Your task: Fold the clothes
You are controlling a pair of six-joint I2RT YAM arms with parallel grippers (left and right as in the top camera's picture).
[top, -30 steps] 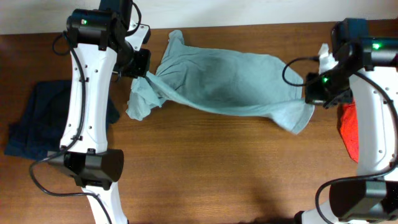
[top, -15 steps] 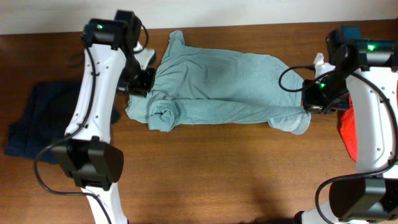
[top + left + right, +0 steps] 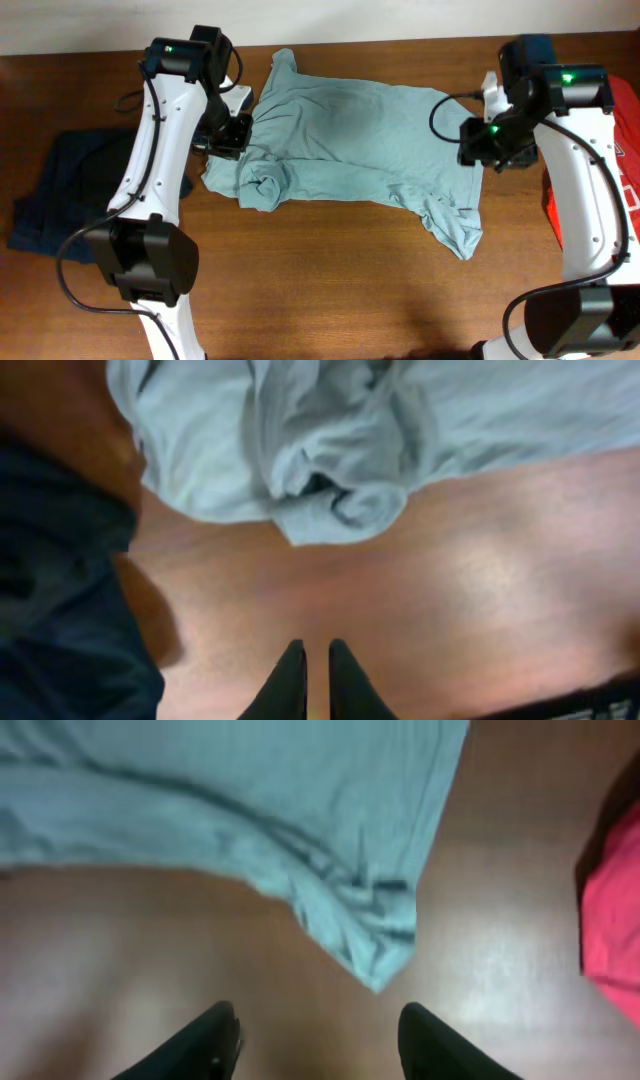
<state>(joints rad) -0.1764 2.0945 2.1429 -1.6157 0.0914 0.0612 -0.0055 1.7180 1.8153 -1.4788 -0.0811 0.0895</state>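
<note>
Teal T-shirt (image 3: 350, 135) lies mostly spread, far centre of tabletop (image 3: 330, 280). Bunched lump at left edge, near-right corner rumpled. No clean fold made yet; nearly all folding left. Left fingers (image 3: 290, 672) pressed together, empty. Right fingers (image 3: 205, 1042) apart, holding nothing.

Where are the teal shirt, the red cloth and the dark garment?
teal shirt (image 3: 350, 130), overhead view, middle of its body.
red cloth (image 3: 615, 925), right wrist view, its visible edge.
dark garment (image 3: 65, 195), overhead view, its middle.
</note>
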